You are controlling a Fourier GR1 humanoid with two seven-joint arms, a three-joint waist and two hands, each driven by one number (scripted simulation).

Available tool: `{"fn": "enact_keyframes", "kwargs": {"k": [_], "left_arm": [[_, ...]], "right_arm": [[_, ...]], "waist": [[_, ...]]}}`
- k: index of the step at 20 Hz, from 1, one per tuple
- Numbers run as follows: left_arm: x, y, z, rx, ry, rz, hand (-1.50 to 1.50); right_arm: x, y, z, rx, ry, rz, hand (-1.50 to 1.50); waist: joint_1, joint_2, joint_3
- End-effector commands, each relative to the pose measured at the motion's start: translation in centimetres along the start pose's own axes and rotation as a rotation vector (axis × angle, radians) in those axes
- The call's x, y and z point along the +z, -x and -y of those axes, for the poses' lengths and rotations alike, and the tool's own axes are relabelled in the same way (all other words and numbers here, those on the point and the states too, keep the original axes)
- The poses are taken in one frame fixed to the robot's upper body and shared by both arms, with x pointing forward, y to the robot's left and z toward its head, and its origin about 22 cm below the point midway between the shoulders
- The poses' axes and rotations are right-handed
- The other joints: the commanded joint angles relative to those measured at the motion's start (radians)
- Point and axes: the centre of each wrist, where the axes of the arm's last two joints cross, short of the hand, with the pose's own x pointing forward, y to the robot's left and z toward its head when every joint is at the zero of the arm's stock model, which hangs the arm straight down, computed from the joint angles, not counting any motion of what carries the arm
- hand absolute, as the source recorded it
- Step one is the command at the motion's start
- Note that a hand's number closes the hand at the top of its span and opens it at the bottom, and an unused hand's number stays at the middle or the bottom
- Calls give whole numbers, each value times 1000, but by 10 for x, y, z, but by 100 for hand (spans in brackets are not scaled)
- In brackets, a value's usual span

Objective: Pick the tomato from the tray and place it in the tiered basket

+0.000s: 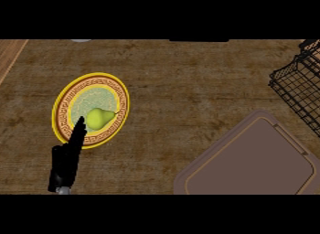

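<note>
No tomato is to be seen: the brown tray (257,160), at about five o'clock in the view, shows only bare surface. The black wire tiered basket (304,87) is set at three o'clock, just beyond the tray's far corner, presumably so that a short carry suffices. At nine o'clock a green pear (100,118) is laid on a yellow-rimmed plate (68,98). The left hand (69,155) is raised at seven o'clock, edge-on, its fingers held straight and nothing grasped; it is judged to be resting. The right hand is not shown.
</note>
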Motion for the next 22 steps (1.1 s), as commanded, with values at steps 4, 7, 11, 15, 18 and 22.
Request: {"fn": "enact_keyframes", "kwargs": {"k": [4, 7, 11, 15, 18, 22], "left_arm": [[-12, -4, 1, 13, 8, 1, 0], [4, 13, -3, -2, -18, -10, 0], [3, 7, 5, 7, 17, -16, 0], [0, 13, 12, 4, 4, -5, 0], [16, 18, 4, -6, -16, -11, 0], [-9, -1, -10, 7, -15, -12, 0]], "right_arm": [[-13, 15, -53, -164, -49, -54, 150], [-16, 27, -52, -363, -108, -105, -150], [-18, 18, -61, -504, -97, -82, -150], [-27, 34, -51, -681, -33, -47, -150], [-23, 30, -40, -727, 74, -19, -150], [-36, 52, 6, -763, 306, -79, -150]], "waist": [[5, 6, 0], [0, 2, 1], [6, 4, 1], [3, 6, 1], [-8, -3, 0], [-21, -1, -1]]}}
